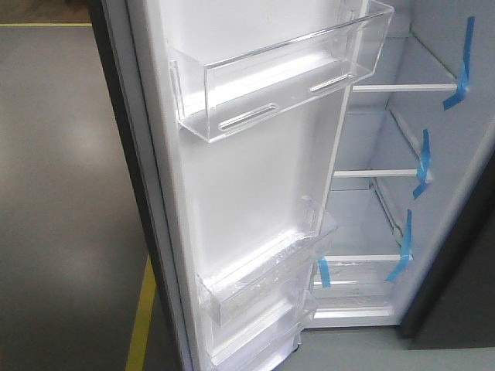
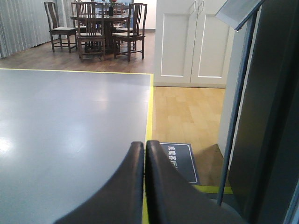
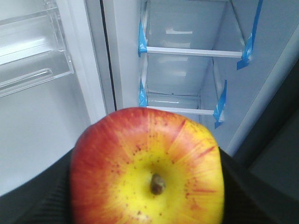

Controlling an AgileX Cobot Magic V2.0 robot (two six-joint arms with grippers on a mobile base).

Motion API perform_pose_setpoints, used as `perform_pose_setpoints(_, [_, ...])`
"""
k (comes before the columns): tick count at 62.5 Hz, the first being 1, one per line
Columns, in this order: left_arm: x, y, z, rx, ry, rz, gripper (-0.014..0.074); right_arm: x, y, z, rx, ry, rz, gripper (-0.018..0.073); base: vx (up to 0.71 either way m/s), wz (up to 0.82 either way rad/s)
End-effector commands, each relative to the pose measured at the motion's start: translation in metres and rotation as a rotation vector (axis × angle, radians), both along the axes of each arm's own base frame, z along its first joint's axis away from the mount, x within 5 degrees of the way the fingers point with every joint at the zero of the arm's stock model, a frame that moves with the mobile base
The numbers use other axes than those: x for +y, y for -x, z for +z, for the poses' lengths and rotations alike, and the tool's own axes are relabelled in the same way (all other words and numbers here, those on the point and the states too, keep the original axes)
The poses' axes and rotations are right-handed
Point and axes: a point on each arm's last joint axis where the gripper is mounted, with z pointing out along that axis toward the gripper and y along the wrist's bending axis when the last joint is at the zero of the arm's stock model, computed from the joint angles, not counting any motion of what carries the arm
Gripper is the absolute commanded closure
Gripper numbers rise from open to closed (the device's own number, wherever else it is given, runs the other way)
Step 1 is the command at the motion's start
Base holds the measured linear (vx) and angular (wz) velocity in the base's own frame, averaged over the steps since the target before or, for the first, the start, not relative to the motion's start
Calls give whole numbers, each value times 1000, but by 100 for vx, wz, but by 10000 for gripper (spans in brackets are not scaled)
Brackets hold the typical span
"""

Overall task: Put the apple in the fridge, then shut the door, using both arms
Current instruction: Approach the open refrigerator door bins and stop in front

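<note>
Carrying the apple (image 3: 147,165) to the open fridge (image 1: 387,216) is judged to be the step in hand. In the right wrist view the apple is seen clamped in the right gripper (image 3: 147,186), stem end toward the camera, with dark fingers pressed against both of its sides. It is held in front of the white compartment and has not yet been set on any shelf. Two glass shelves (image 3: 194,51) edged with blue tape (image 3: 247,42) are seen beyond it, bare where visible. The door (image 1: 255,178) is swung wide, its white inner face and clear bins (image 1: 286,69) turned to the front camera. The left gripper (image 2: 144,147) is seen pinched together with nothing between its fingers, pointed out over the grey floor (image 2: 70,126); the dark panel (image 2: 271,116) at its right is taken to be the door's outer side. For the next move, the apple would need to be carried forward over a shelf edge, lowered until it is supported, and only then released. Closing the door is left for afterwards, probably by a push from the left arm.
</note>
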Motion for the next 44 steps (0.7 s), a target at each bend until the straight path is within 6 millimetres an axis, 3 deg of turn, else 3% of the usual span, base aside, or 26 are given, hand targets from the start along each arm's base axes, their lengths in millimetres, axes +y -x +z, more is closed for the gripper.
perform_pose_setpoints(1, [-1, 0, -3, -54, 1, -15, 603, 0, 6, 19, -125, 7, -9, 536, 0, 0])
perform_pose_setpoints(44, [-1, 0, -3, -54, 1, -15, 603, 0, 6, 19, -125, 7, -9, 536, 0, 0])
